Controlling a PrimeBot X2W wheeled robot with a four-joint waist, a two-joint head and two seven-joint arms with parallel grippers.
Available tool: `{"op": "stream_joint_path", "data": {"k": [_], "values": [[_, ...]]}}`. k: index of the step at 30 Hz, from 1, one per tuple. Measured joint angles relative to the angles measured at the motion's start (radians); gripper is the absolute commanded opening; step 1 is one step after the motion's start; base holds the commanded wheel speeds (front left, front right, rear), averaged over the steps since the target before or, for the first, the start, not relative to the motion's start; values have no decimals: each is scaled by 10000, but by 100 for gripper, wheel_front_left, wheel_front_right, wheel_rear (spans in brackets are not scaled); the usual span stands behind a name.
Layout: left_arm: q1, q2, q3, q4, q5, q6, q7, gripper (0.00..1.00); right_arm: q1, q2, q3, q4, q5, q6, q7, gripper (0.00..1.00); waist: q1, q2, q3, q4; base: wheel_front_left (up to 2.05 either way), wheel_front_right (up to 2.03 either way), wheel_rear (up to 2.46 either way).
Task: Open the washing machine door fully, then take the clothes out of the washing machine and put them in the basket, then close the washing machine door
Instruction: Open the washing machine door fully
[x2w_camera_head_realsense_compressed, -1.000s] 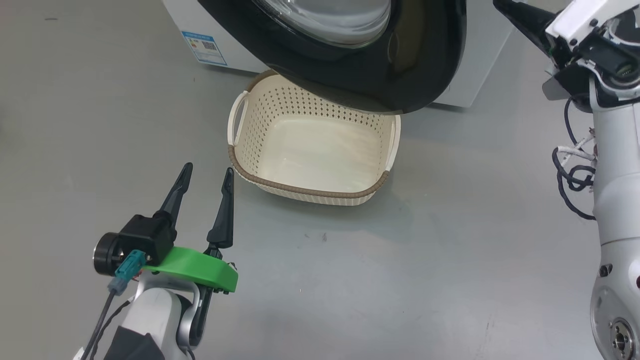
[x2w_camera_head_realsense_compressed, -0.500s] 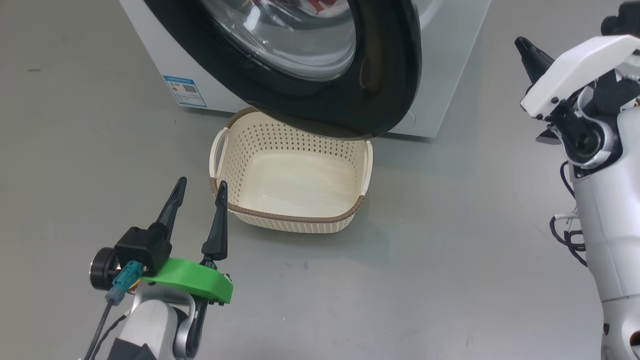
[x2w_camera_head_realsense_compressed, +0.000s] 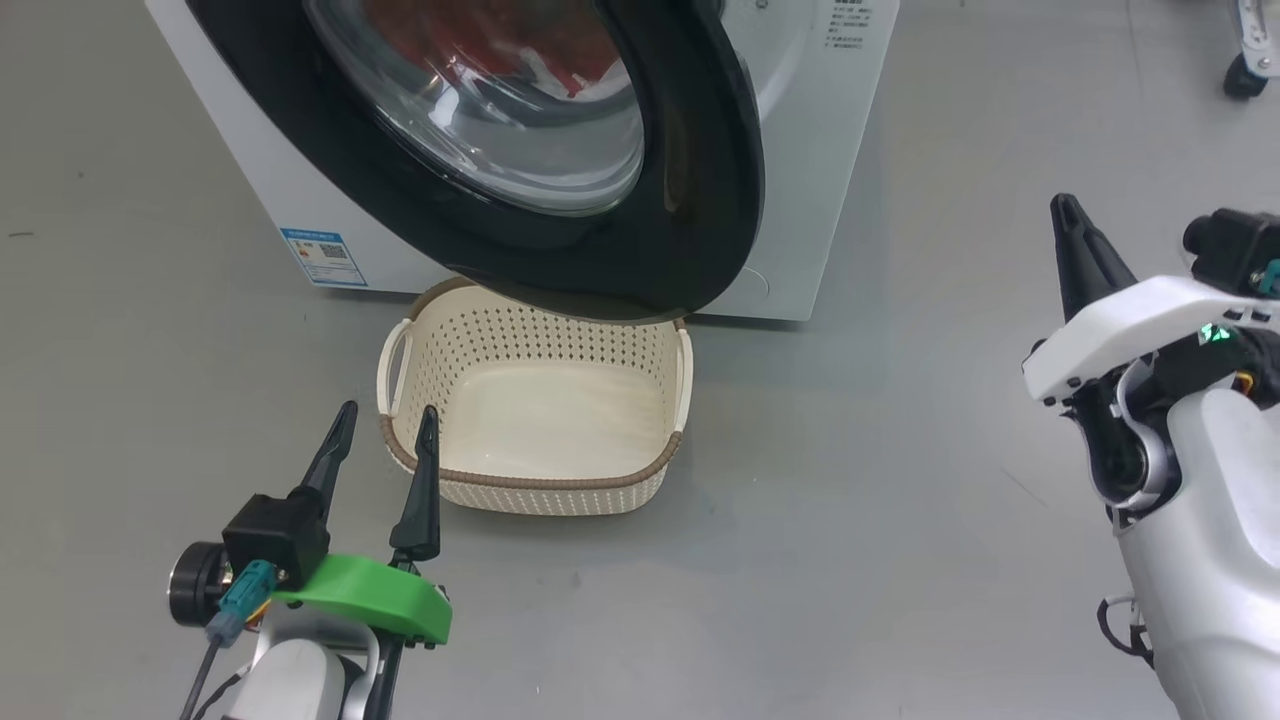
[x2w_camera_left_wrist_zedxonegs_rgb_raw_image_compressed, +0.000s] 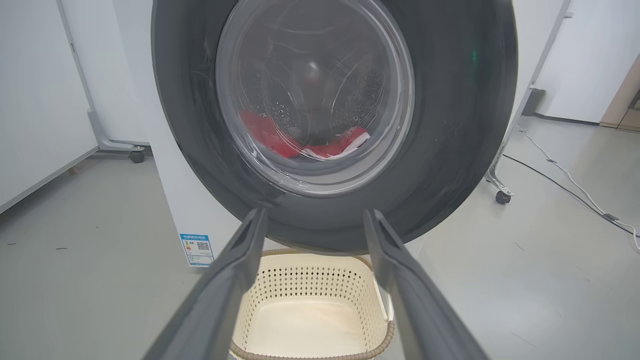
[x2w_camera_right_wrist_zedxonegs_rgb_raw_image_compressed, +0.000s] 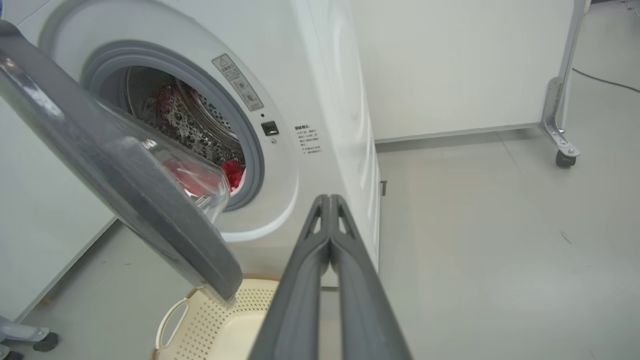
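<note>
- The smooth grey floor (x2w_camera_head_realsense_compressed: 900, 520) carries a big white front-loading washing machine (x2w_camera_head_realsense_compressed: 810, 200).
- Its round glossy black door with a bulging glass window (x2w_camera_head_realsense_compressed: 700, 200) stands partly open over the far rim of a small cream perforated plastic basket (x2w_camera_head_realsense_compressed: 530, 483).
- Red clothes with white trim (x2w_camera_left_wrist_zedxonegs_rgb_raw_image_compressed: 272, 135) lie in the drum.
- The left gripper (x2w_camera_head_realsense_compressed: 388, 408) is spread wide and empty, near the basket's corner.
- The right gripper (x2w_camera_head_realsense_compressed: 1064, 204) has its fingers pressed together, well to the right.
- White wall panels (x2w_camera_right_wrist_zedxonegs_rgb_raw_image_compressed: 450, 65) on castors (x2w_camera_right_wrist_zedxonegs_rgb_raw_image_compressed: 564, 159) stand behind.

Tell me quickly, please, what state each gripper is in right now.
Left gripper: open, holding nothing.
Right gripper: shut, holding nothing.
</note>
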Motion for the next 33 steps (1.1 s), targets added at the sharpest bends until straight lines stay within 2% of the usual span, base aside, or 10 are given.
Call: {"op": "stream_joint_path", "data": {"k": [8, 11, 13, 20, 33], "values": [[182, 10, 113, -13, 2, 13, 0, 100, 1256, -4, 443, -420, -872, -2, -1225, 0, 0, 0, -289, -264, 0, 0, 0], [184, 10, 128, -23, 2, 13, 0, 100, 1575, 2, 426, -522, -1099, -121, -1626, 0, 0, 0, -327, -300, 0, 0, 0], [186, 10, 142, -35, 2, 13, 0, 100, 1794, -27, 426, -644, -1300, -290, -1931, 100, 0, 0, -336, -310, 0, 0, 0], [187, 12, 326, -88, 17, 88, 0, 100, 2513, 67, 445, -892, -1522, -545, -2592, 100, 0, 0, -335, -339, 0, 0, 0], [356, 13, 608, -146, 15, 100, 0, 100, 3447, 617, 639, -1269, -1772, -897, -2817, 100, 0, 0, -347, -454, 0, 0, 0]]}}
